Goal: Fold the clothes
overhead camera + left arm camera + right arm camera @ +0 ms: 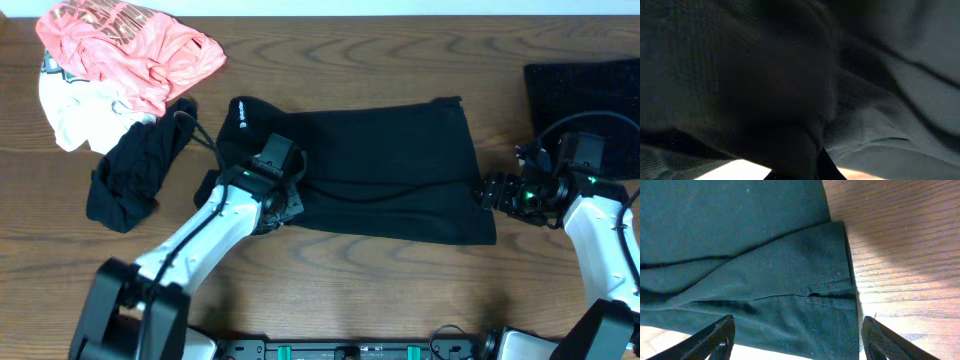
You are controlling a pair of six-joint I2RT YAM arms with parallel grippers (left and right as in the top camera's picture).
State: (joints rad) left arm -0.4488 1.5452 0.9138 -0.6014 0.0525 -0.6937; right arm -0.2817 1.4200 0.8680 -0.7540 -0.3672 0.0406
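Note:
A black garment with a small white round logo lies spread flat across the middle of the table. My left gripper is down on its left part, shut on a bunch of the black cloth. In the left wrist view dark fabric fills the frame and hides the fingers. My right gripper stands open at the garment's right edge. In the right wrist view its two fingertips straddle the hemmed corner, above the cloth.
At the far left lies a pile: a coral-pink printed tee, a white garment and a crumpled black one. Another black piece lies at the far right. Bare wood shows beside the hem.

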